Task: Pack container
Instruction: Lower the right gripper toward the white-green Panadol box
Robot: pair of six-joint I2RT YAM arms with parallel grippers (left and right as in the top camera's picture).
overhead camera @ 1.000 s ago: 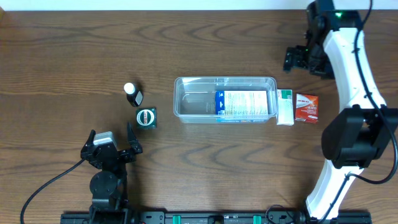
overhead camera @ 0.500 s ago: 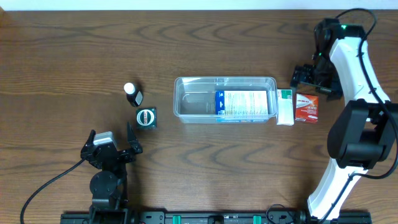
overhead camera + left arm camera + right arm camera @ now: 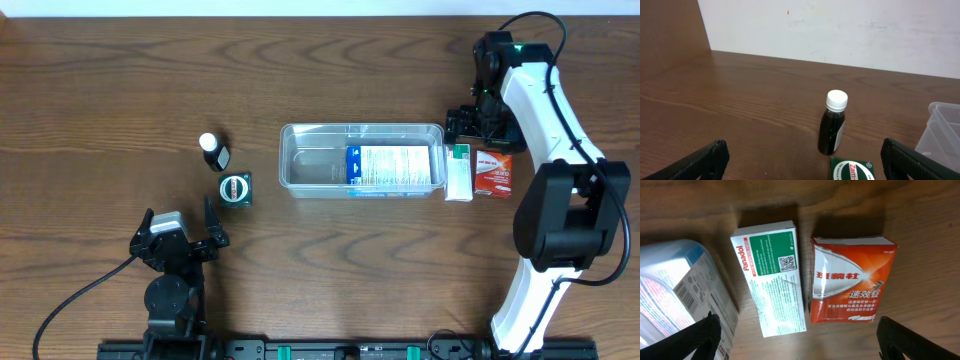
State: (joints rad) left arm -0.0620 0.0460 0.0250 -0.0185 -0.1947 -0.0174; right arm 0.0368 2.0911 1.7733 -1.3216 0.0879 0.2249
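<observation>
Overhead: the container [image 3: 300,130] is sitting mid-tabletop [image 3: 100,90], holding a blue-white box [image 3: 393,166]. The right pincer [image 3: 463,122] is hovering by a white-green box [image 3: 458,172] and a red box [image 3: 492,172] lying just beside the container's right end.

Left wrist: the left pincer [image 3: 805,156] is standing wide open, empty, facing a dark bottle [image 3: 832,131].

Right wrist: the jaws are standing apart, gripping nothing, over both boxes.

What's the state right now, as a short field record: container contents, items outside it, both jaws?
container: holds one blue-and-white box
outside, right end: Panadol box next to the container, red box beside that
outside, left end: dark bottle upright, green box nearer the arms
left jaws: open, empty
right jaws: open, empty, above the Panadol and red boxes
</observation>
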